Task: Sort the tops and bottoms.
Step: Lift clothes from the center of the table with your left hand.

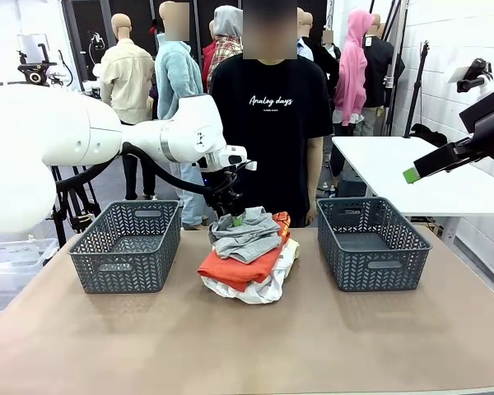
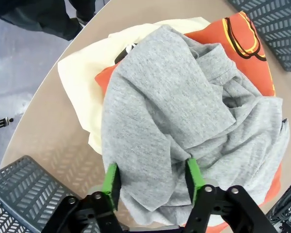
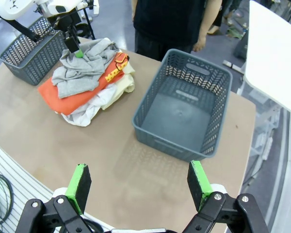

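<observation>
My left end effector (image 2: 153, 177) points down, half-open astride grey garment (image 2: 184, 111); right end effector (image 3: 139, 180) raised, wide open, bare-floored basket (image 3: 150, 109) ahead.

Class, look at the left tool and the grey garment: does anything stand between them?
Nothing visible does. The grey garment lies on top of the pile, and the left tool straddles a fold of it, its jaws apart.

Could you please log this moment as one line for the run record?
left gripper: open, astride grey garment atop pile | right gripper: open, raised, holding nothing | baskets: nothing sorted yet
</observation>
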### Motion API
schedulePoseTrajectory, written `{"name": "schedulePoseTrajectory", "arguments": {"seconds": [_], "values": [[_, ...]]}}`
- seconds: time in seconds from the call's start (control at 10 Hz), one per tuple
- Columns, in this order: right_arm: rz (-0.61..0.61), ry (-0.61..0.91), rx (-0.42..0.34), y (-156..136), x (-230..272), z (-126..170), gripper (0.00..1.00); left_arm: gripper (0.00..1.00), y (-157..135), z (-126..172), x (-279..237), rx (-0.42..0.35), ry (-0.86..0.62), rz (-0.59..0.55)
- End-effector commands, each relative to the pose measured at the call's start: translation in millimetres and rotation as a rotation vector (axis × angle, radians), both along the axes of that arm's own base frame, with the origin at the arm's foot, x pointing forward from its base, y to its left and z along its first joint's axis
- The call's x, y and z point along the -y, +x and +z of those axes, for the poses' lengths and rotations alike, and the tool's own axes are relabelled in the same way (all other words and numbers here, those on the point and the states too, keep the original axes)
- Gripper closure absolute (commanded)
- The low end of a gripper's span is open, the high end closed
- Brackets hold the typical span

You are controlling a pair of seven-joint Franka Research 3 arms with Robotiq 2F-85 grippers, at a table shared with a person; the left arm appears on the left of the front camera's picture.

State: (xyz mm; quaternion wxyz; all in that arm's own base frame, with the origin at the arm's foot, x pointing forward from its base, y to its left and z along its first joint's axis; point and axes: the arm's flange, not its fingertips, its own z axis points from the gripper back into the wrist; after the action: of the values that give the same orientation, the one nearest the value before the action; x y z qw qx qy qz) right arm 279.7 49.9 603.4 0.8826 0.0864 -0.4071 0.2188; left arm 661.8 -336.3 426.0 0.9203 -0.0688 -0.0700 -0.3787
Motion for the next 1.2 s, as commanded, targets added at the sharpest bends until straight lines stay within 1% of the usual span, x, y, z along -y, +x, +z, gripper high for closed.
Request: {"name": "schedulePoseTrajectory", "arguments": {"seconds": [0.0,0.1,0.6,0.8,0.9,1.1], "values": [[-0.006,0.006,-0.012,0.2,-0.9,-0.8,0.0,0.87,10.2,6.3,6.4,-0.005,0.039,0.031],[-0.006,0.006,-0.012,0.2,-0.9,-0.8,0.0,1.0,10.1,6.5,6.6,-0.008,0.039,0.033],[-0.006,0.006,-0.012,0.2,-0.9,-0.8,0.0,1.0,5.7,8.1,7.4,-0.009,0.027,0.028],[-0.006,0.006,-0.012,0.2,-0.9,-0.8,0.0,1.0,-2.7,14.2,7.4,-0.016,0.008,0.006],[-0.006,0.006,-0.012,0.2,-0.9,-0.8,0.0,1.0,-9.8,22.5,11.4,-0.014,0.014,-0.004],[-0.006,0.006,-0.012,0.2,-0.9,-0.8,0.0,1.0,-21.9,50.0,25.4,-0.015,0.032,-0.029]]}}
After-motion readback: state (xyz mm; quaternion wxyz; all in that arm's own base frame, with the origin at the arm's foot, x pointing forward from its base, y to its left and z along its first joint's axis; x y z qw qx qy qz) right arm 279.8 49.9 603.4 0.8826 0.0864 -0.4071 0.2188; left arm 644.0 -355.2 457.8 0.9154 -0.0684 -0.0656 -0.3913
